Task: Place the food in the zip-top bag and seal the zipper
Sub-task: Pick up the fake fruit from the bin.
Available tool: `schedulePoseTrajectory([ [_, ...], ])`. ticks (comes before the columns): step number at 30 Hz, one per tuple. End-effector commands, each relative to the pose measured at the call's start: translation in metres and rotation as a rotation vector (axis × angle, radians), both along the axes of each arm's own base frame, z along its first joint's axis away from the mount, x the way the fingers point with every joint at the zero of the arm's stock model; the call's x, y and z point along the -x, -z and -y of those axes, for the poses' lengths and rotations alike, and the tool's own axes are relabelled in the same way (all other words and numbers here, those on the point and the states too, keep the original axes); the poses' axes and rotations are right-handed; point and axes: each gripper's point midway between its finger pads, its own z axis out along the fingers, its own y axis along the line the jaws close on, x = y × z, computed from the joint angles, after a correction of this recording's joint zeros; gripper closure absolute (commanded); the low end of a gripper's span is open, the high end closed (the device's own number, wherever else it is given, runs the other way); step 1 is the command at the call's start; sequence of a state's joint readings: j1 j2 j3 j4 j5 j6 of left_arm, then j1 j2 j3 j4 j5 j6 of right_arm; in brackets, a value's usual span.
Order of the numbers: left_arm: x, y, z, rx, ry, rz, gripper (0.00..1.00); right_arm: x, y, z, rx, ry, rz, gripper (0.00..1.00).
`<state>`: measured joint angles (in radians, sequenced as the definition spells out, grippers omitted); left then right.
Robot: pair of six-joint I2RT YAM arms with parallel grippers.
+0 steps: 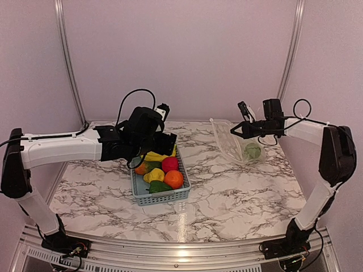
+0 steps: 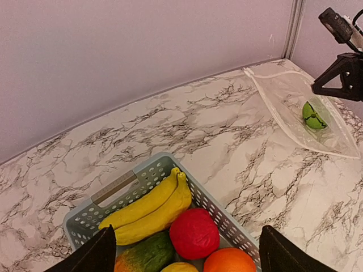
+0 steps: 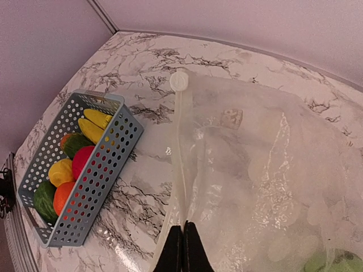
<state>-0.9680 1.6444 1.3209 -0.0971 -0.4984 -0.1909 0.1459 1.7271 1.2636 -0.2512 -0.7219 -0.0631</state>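
Observation:
The clear zip-top bag (image 1: 235, 146) lies at the back right with a green food piece (image 1: 253, 151) inside; it also shows in the left wrist view (image 2: 300, 116). My right gripper (image 3: 182, 245) is shut on the bag's pale zipper strip (image 3: 179, 153) at the mouth edge and holds it raised. The rest of the food sits in the blue-grey basket (image 1: 180, 193): yellow bananas (image 2: 150, 208), a red piece (image 2: 194, 233), an orange piece (image 2: 229, 261) and a green piece (image 2: 144, 256). My left gripper (image 2: 184, 252) is open and empty, hovering just above the basket's far end.
The basket's handle slot (image 2: 113, 189) faces the back wall. Bare marble lies between basket and bag. The cell's walls and metal corner posts (image 1: 67, 62) close in the back and sides. The right gripper shows in the left wrist view (image 2: 340, 76).

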Motion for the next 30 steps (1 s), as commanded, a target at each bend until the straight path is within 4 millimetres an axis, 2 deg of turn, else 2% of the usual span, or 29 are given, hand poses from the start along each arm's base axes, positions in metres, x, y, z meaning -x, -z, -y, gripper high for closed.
schedulePoseTrajectory([
  [1, 0.014, 0.038, -0.019, -0.116, -0.016, -0.119, 0.11, 0.007, -0.032, -0.006, -0.021, -0.042, 0.073, 1.00],
  [11, 0.030, 0.079, -0.019, -0.177, 0.010, -0.284, 0.17, 0.014, -0.060, -0.005, 0.044, -0.021, 0.157, 1.00],
  [16, 0.032, 0.091, -0.015, -0.219, 0.000, -0.363, 0.21, 0.017, -0.060, -0.011, 0.083, -0.045, 0.174, 1.00],
  [21, 0.037, 0.109, -0.012, -0.235, -0.001, -0.426, 0.21, 0.017, -0.053, -0.015, 0.095, -0.064, 0.156, 1.00],
  [23, 0.038, 0.118, -0.007, -0.237, 0.013, -0.450, 0.21, 0.018, -0.050, -0.018, 0.095, -0.077, 0.147, 1.00],
  [28, 0.042, 0.140, 0.026, -0.174, 0.087, -0.545, 0.21, 0.020, -0.048, -0.021, 0.091, -0.088, 0.140, 1.00],
  [30, 0.042, 0.148, 0.032, -0.174, 0.084, -0.577, 0.21, 0.021, -0.049, -0.021, 0.093, -0.089, 0.141, 1.00],
])
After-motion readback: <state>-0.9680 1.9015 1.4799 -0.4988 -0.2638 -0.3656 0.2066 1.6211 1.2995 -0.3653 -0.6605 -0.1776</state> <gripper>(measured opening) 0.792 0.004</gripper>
